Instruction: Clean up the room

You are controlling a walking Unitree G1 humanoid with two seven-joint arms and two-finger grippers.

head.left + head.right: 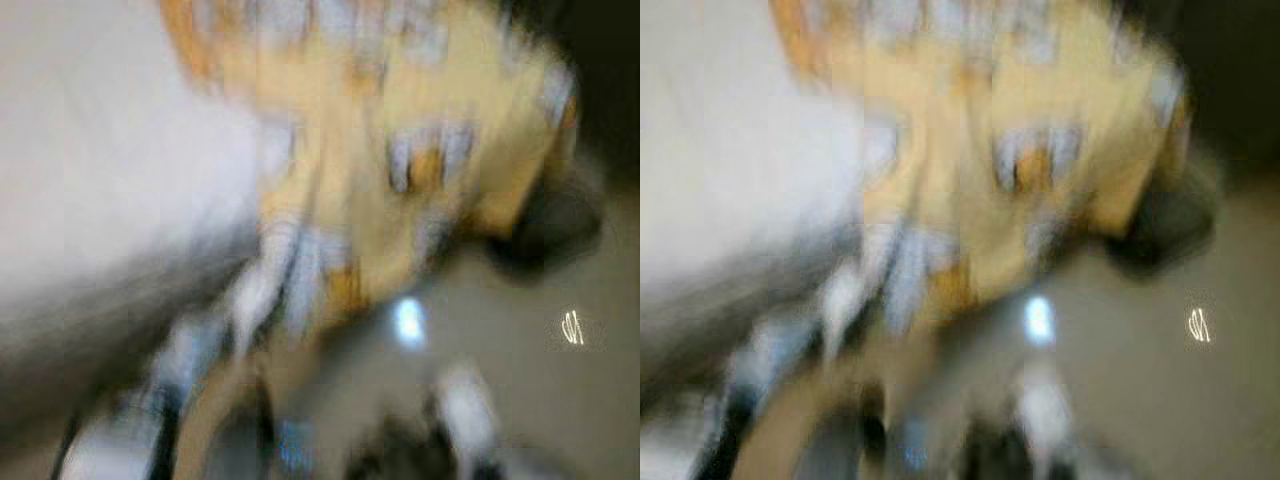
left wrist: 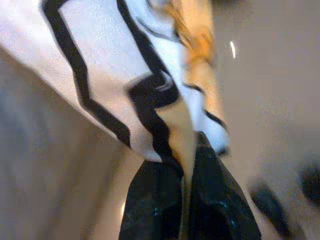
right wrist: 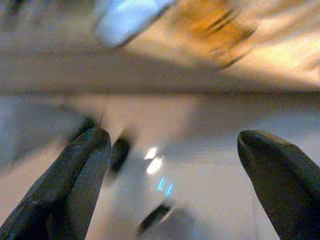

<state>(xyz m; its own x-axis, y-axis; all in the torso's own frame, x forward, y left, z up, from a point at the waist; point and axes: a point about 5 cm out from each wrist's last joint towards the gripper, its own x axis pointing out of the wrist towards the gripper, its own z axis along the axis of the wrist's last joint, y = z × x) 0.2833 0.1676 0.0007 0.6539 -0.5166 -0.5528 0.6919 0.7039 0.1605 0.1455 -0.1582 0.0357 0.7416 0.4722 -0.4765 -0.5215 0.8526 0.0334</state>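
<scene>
Clamping one corner of a single patterned cloth [image 2: 150, 85], yellow with black-outlined white and orange patches, the left gripper [image 2: 187, 200] held it above the glossy floor [image 3: 210, 150], while the right gripper [image 3: 172, 145] hung spread and empty amid heavy blur.

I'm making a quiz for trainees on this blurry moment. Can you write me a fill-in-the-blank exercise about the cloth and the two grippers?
1. The left gripper is shut on a patterned ____.
2. The cloth near those fingers is white with ____ zigzag lines.
3. The right gripper has its fingers spread ____, holding nothing.
4. In the head views the cloth's large hanging part looks mostly ____.

Missing words: cloth; black; open; yellow
</scene>
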